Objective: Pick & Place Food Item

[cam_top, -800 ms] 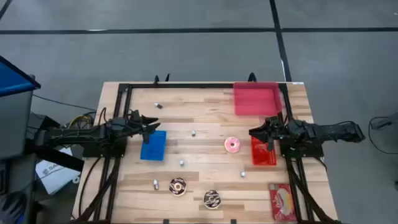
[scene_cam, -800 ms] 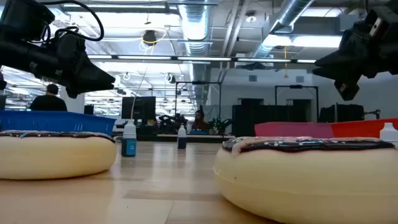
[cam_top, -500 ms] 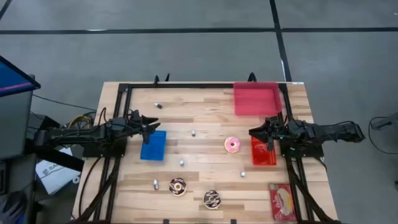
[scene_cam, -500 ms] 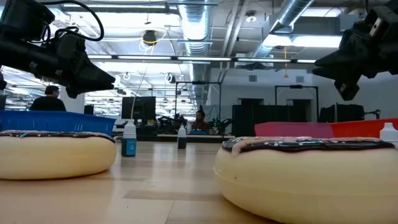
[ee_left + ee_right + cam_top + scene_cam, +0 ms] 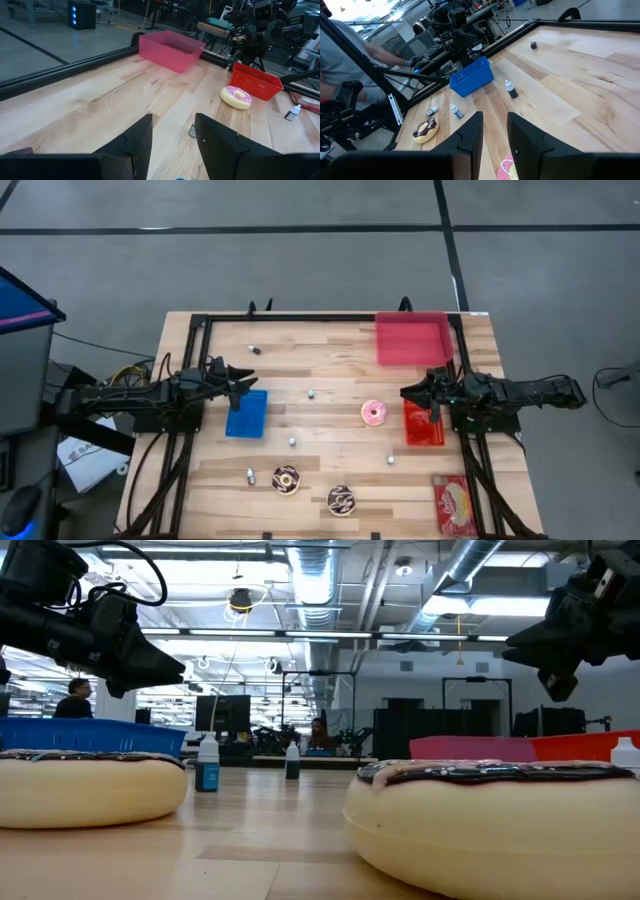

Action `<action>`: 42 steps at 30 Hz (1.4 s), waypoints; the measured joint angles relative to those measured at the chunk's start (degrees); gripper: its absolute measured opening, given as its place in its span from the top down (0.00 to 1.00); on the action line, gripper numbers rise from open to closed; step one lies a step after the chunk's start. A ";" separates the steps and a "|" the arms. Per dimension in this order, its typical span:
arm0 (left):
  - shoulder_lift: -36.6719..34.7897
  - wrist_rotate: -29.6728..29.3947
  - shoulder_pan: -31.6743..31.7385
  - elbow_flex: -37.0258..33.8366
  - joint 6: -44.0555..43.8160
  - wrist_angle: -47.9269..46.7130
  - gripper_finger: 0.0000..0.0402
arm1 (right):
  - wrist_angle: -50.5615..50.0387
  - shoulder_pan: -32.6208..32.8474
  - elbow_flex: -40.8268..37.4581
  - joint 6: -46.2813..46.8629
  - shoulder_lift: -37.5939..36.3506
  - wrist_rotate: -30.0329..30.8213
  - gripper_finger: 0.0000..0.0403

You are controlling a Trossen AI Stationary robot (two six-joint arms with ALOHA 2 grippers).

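nothing on the table is shifting since the earlier frames; both arms are keeping their poses, and only a person far off in the room is moving a little. the pink-frosted donut [image 5: 374, 413] is lying near the middle of the table, toward its right edge, just beside the red basket [image 5: 423, 423]. two chocolate donuts [image 5: 286, 478] [image 5: 341, 500] are sitting near the front edge. the right gripper [image 5: 408, 393] is hovering over the red basket's far end, fingers parted with nothing between them. the left gripper [image 5: 252, 380] is hanging above the blue basket [image 5: 246, 414] toward the left edge, likewise parted and holding nothing. a pink bin [image 5: 412, 339] is resting at the far right corner.
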 joint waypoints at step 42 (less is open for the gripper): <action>-0.03 -4.96 0.06 0.00 -0.91 5.57 0.64 | 0.01 0.00 0.00 0.00 -0.01 0.01 0.80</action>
